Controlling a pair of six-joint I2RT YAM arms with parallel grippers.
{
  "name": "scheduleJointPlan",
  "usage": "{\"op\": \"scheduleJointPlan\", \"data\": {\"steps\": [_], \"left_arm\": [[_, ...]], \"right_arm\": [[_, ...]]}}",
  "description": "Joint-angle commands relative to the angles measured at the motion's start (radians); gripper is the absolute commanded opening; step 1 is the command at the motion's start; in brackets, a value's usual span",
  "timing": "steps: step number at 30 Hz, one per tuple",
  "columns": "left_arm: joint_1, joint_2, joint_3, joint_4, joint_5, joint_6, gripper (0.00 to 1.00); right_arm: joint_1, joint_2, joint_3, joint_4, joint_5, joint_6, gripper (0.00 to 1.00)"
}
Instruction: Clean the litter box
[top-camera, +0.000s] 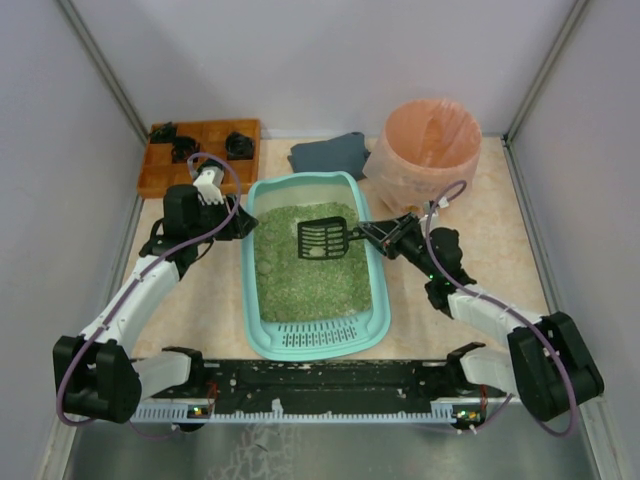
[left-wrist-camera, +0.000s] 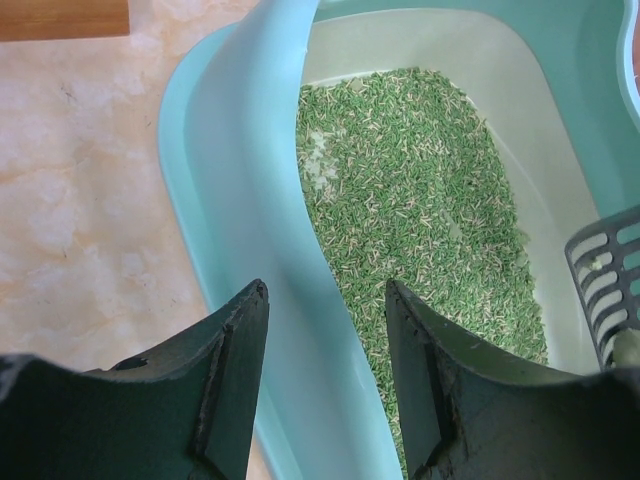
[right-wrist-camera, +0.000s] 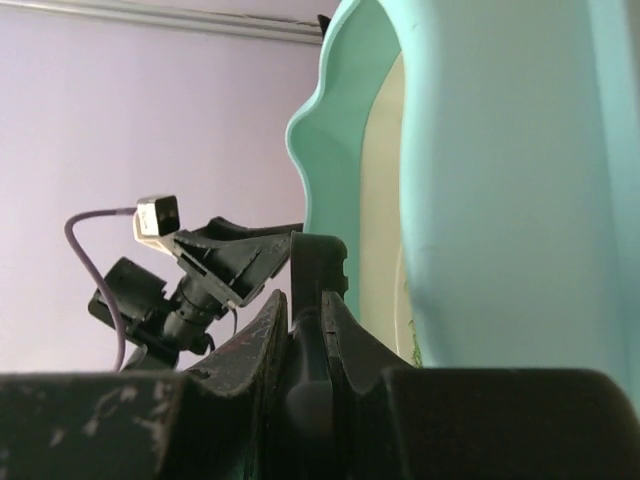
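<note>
Right gripper (top-camera: 372, 233) clamped on the black slotted scoop (top-camera: 322, 238), whose blade lies over green litter in the litter box (top-camera: 300, 345). Opposite, left gripper (left-wrist-camera: 325, 300), fingers spread, straddles the box's rim. Beyond: pink-lined bin (top-camera: 430, 150), grey cloth (top-camera: 328, 154), wooden tray (top-camera: 200, 155).

arms: white links, black joints | cables: purple, looped at wrists | jaws: black, scuffed
</note>
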Motion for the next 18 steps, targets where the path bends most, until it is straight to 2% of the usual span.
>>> {"op": "scheduleJointPlan", "data": {"steps": [1,3,6,12,16,18], "left_arm": [[0.007,-0.016,-0.006,0.02,0.009,0.0,0.57],[0.007,-0.009,-0.001,0.024,0.016,-0.001,0.57],[0.007,0.001,0.011,0.002,0.017,0.002,0.57],[0.007,-0.006,-0.001,0.023,0.014,-0.001,0.57],[0.007,-0.001,0.007,0.001,0.012,0.002,0.57],[0.007,-0.008,-0.002,0.009,0.011,0.003,0.56]], "right_arm": [[0.002,-0.017,0.065,0.069,-0.06,0.023,0.0],[-0.005,-0.02,0.092,0.024,-0.079,-0.008,0.0],[-0.052,-0.049,0.059,-0.031,-0.023,0.01,0.0],[0.049,0.019,0.141,-0.026,-0.081,-0.056,0.0],[-0.021,-0.02,0.05,-0.016,-0.011,0.021,0.0],[-0.007,-0.029,0.069,-0.014,-0.014,-0.003,0.0]]}}
